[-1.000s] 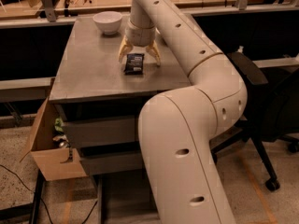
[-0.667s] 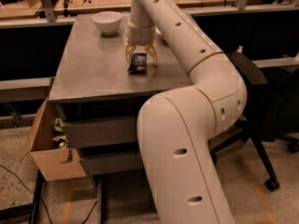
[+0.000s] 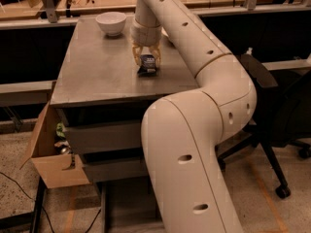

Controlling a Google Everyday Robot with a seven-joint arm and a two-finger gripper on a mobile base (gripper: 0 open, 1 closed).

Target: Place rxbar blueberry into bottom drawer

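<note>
Rxbar blueberry (image 3: 147,62) on cabinet top (image 3: 97,67), gripper (image 3: 147,67) clamped on its sides, nr white bowl (image 3: 111,23).

Nothing here can be read from where I stand. The only print in sight is a patch of pale marks on the dark wrapper of the rxbar blueberry (image 3: 147,61), too small to make out as words or a brand. That bar is toward the near middle of the worktop (image 3: 97,76), between the jaws of the gripper (image 3: 147,66), which press against its left and right sides.
</note>
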